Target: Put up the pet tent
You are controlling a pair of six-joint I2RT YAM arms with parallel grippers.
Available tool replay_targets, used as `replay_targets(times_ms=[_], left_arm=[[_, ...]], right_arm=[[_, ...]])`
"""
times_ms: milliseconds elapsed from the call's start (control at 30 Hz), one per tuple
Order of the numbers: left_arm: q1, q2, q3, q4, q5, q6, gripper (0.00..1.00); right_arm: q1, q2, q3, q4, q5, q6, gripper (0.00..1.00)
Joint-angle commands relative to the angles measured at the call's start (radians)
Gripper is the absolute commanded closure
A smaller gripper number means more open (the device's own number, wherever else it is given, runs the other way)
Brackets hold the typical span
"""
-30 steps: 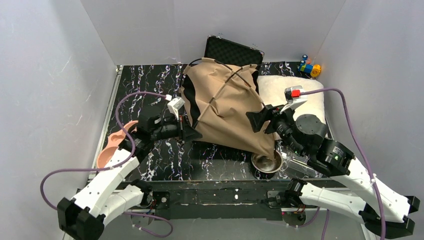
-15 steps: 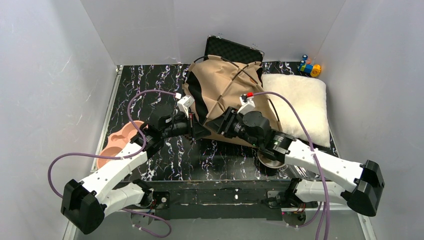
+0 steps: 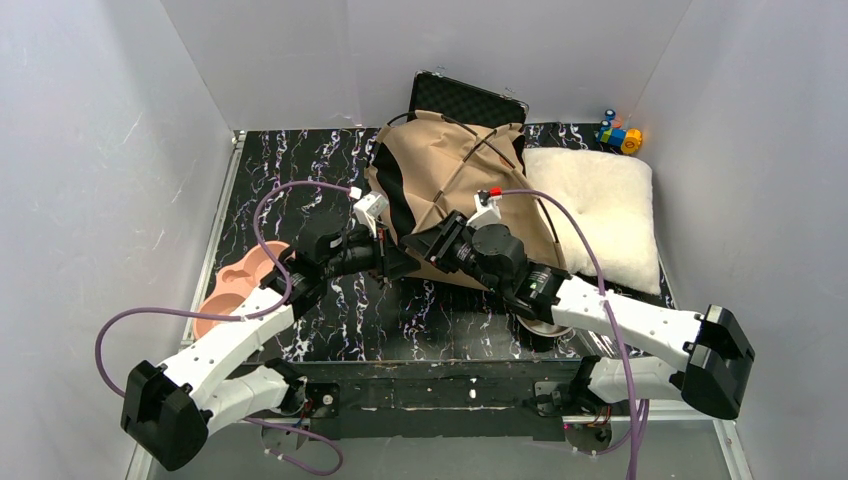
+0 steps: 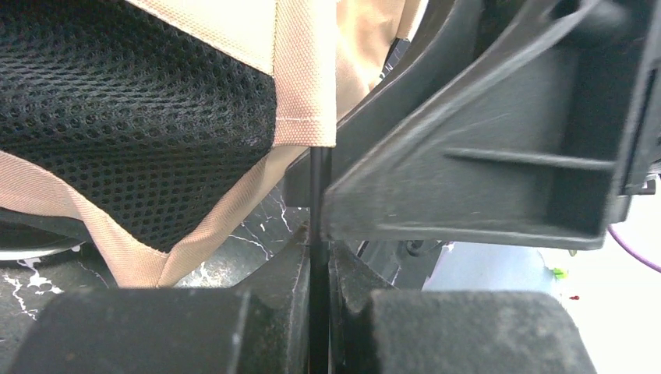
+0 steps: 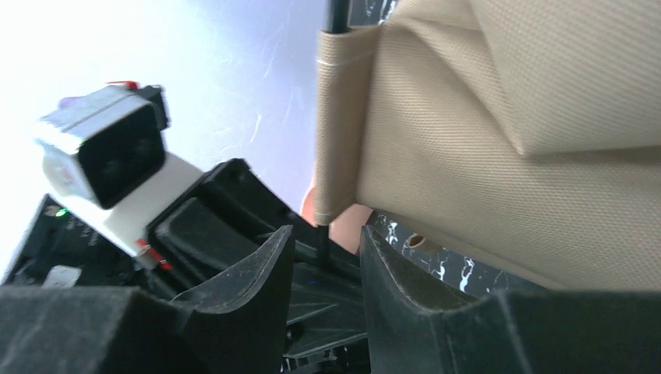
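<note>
- Two grippers on one corner, top view first: the pet tent sits slumped at the back-middle of the table, right beside the white cushion and in front of the open black case; my left gripper and right gripper meet nose to nose at its near-left corner; can't read either jaw gap from up here
- Left wrist view: my left fingers are pinched tight on the thin black pole, just below where it pokes out of the tan sleeve; black mesh is off to the left; the right gripper's body fills the right side, really close
- Right wrist view: my right fingers are spread, with a pole end in the gap under the sleeve hem; it looks like it's touching neither pad
- My read is that the step is getting this pole end under control so the corner can be tensioned; to do it well I'd keep the left clamp firm, centre the right fingers on bare pole and not on fabric, close squarely, then push along the pole's line rather than sideways; the grippers are nearly bumping, so small moves only
</note>
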Motion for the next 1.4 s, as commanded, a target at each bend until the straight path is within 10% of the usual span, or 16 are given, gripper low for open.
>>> replay_targets(times_ms=[0, 300, 500, 667, 1367], left_arm=[[-0.007, -0.032, -0.021, 0.003, -0.042, 0.033, 1.00], [-0.008, -0.019, 0.008, -0.047, -0.024, 0.066, 0.99], [-0.008, -0.069, 0.037, -0.121, 0.005, 0.114, 0.60], [-0.008, -0.128, 0.045, -0.242, -0.006, 0.155, 0.25], [-0.010, -0.061, 0.058, -0.188, 0.086, 0.089, 0.59]], right_arm=[[0.020, 0.008, 0.033, -0.008, 0.080, 0.050, 0.57], [0.022, 0.004, 0.053, -0.047, 0.092, 0.017, 0.75], [0.014, -0.023, 0.075, -0.110, 0.146, -0.048, 0.99], [0.012, -0.045, 0.100, -0.152, 0.197, -0.108, 0.99], [0.011, -0.110, 0.114, -0.277, 0.294, -0.195, 0.99]])
